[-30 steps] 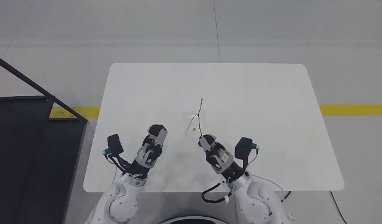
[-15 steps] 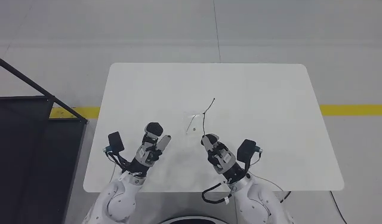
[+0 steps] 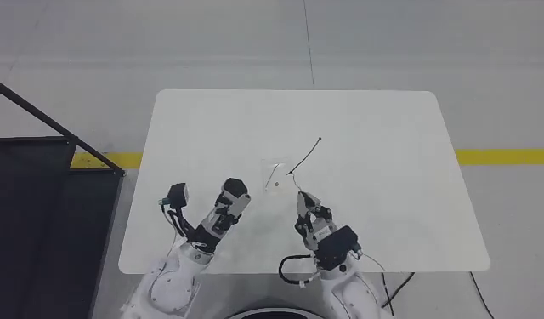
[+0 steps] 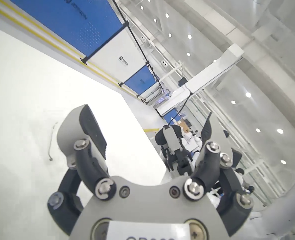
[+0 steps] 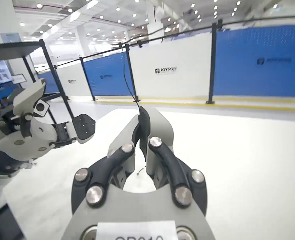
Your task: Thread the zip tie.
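The right gripper (image 5: pixel 141 123) is clamping the black zip tie (image 5: pixel 128 81), holding it above the tabletop (image 3: pixel 382 149). The left gripper (image 4: pixel 147 122) is hovering alongside, jaws wide; the next move likely requires catching the free tip.

White table (image 3: pixel 382 149), rounded corners. Pale thin strip (image 3: pixel 271 180) lying flat near middle, slightly curved.

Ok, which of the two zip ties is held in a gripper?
The thin black zip tie, pinched in the right gripper; the thin white zip tie lies on the white table.
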